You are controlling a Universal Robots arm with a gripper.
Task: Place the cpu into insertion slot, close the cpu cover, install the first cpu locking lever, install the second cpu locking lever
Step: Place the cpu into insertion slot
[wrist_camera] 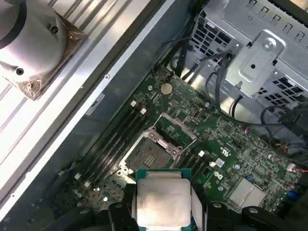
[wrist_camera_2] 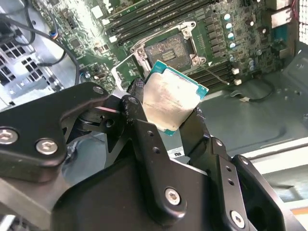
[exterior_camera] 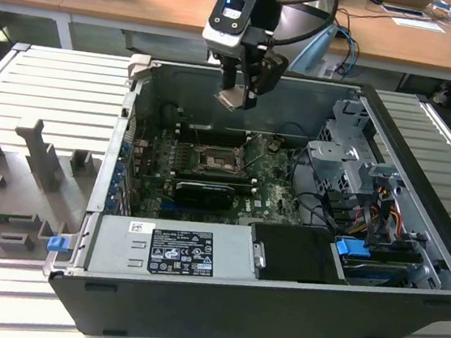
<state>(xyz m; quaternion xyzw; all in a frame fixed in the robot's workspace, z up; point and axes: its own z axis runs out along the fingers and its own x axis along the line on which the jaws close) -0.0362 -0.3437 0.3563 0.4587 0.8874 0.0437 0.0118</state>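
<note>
Exterior view shows the jaws clamped on the cpu [exterior_camera: 230, 98], held well above the motherboard [exterior_camera: 272, 187]. In the first wrist view the insertion slot [wrist_camera: 151, 156] lies empty, the cpu cover [wrist_camera: 177, 129] open; no step is finished yet.

The arm [exterior_camera: 265, 2] is cut off by the exterior view's upper edge, leaving just its wrist and the tool [exterior_camera: 239, 97]. There the cpu [exterior_camera: 231, 98] is too small to tell any marks on its face, and the tool's fingers [exterior_camera: 229, 76] cover its clamped sides. In the second wrist view the fingers [wrist_camera_2: 196, 127] hide 2 edges of the cpu [wrist_camera_2: 172, 98]. In the first wrist view the picture's edge cuts off the tool [wrist_camera: 163, 219]. In the exterior view the insertion slot [exterior_camera: 212, 161] is too small to tell its contacts, and the grey power supply [exterior_camera: 171, 248] hides the near strip of the motherboard [exterior_camera: 272, 192]
</note>
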